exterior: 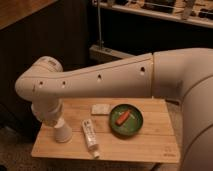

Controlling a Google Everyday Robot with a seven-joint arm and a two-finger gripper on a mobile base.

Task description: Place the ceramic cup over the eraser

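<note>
A white ceramic cup [63, 132] stands on the left part of the wooden table [150, 142], looking mouth-down. My gripper [58, 121] comes down from the arm's wrist directly onto the top of the cup and is mostly hidden by the wrist. A pale rectangular eraser [101, 108] lies flat near the table's back edge, up and to the right of the cup and apart from it.
A white tube [90, 135] lies just right of the cup, its cap pointing toward the front edge. A green plate [126, 120] holding an orange piece [123, 117] sits right of the eraser. My arm [110, 77] spans above the table. Dark furniture stands behind.
</note>
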